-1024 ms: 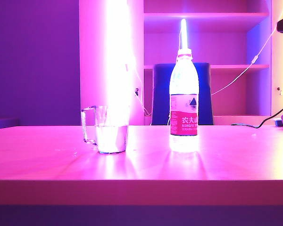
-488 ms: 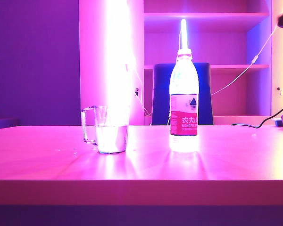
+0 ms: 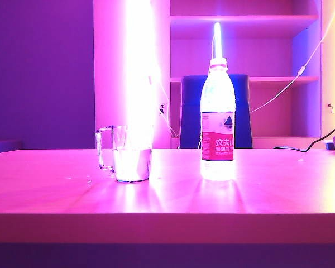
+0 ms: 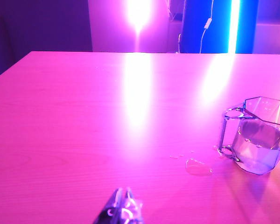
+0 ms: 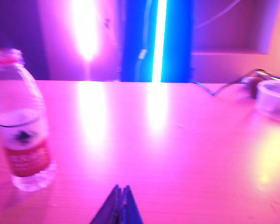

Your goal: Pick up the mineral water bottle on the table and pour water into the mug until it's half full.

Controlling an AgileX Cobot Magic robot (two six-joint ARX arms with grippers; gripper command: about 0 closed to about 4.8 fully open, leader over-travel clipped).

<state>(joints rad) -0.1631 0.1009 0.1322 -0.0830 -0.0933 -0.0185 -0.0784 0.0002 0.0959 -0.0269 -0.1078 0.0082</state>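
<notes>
Left gripper [image 4: 122, 205]: fingers pressed together, empty, well above the smooth pink-lit table [image 3: 56, 190], well apart from the mug [image 3: 125, 153]. Mug: clear faceted glass, squared handle, upright at table left-centre, about half filled with water [image 3: 132, 165]; droplets [image 4: 198, 166] lie beside its base. Bottle [image 3: 218, 120]: tall clear plastic, red label, upright right of the mug. Right gripper [image 5: 120, 206]: closed, empty, apart from the bottle.
</notes>
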